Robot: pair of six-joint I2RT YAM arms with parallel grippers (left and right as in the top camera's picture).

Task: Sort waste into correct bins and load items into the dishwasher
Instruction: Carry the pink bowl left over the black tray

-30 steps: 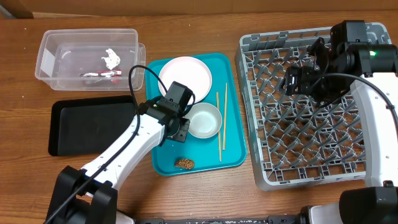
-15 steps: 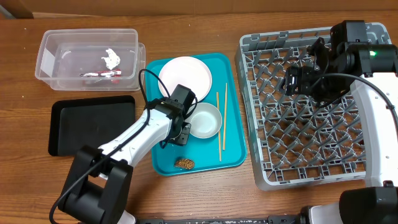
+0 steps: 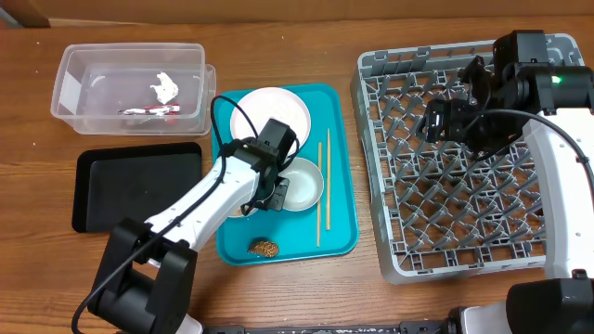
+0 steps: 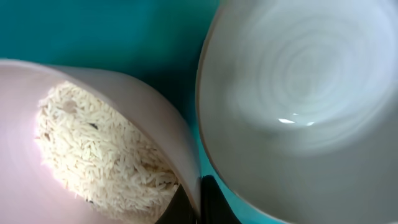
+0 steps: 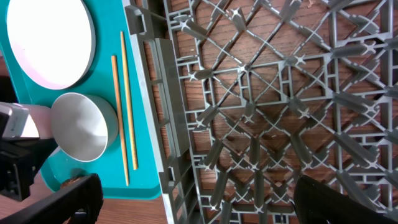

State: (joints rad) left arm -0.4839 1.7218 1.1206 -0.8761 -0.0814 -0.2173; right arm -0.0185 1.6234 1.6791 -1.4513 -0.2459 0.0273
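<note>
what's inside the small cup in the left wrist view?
Loose white rice clumped against the cup wall. The rice covers the cup's bottom, so anything beneath is hidden.

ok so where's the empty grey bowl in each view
overhead: grey bowl mid teal tray, just below the plate.
left wrist: fills the right side, beside the rice cup.
right wrist: lower left, left of the chopsticks.
shared landmark: the teal tray, under it in all three.
</note>
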